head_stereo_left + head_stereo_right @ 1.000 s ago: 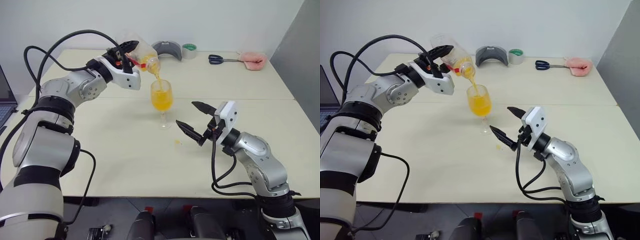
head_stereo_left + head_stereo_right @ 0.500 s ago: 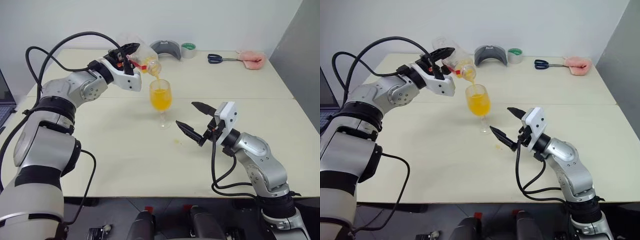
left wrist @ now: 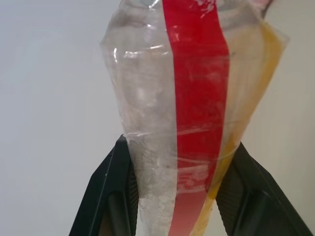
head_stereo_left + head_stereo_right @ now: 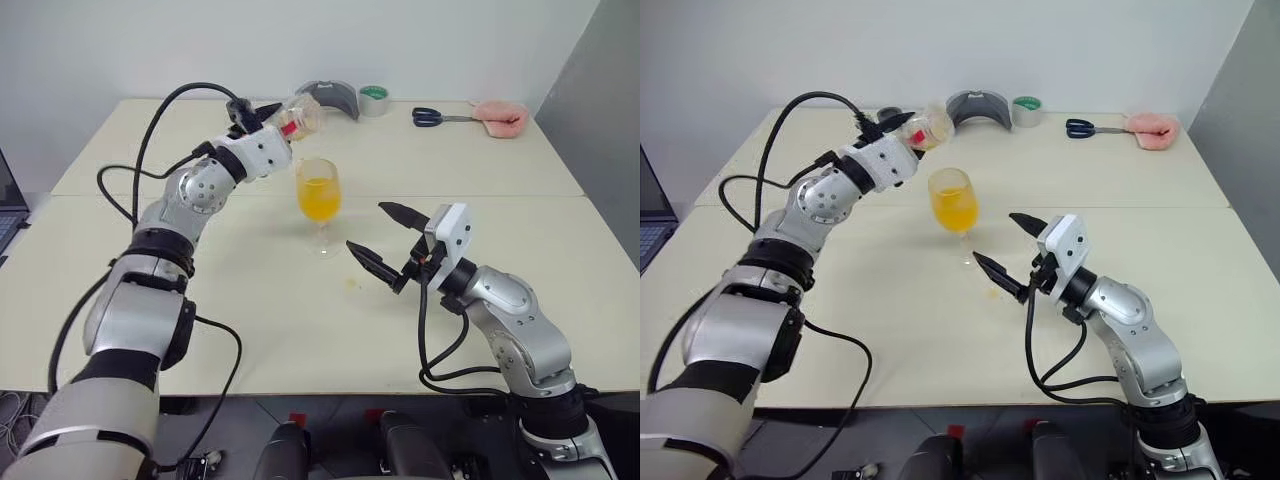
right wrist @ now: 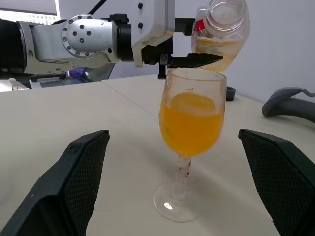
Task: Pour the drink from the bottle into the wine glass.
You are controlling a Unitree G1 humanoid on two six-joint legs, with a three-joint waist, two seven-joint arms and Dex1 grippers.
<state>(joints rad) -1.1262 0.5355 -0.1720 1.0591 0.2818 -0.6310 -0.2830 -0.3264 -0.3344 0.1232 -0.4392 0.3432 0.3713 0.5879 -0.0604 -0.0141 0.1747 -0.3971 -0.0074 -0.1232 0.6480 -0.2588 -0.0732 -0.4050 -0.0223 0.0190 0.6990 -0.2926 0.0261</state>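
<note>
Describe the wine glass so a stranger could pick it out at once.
On the cream table, look near the middle, in front of the robot's two arms. The wine glass stands upright there, a clear stemmed glass about half full of orange drink, the only stemmed thing on the table.

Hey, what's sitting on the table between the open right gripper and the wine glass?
Nothing solid: bare table separates the right gripper from the wine glass in the left eye view, apart from a small orange spot near the glass's foot.
</note>
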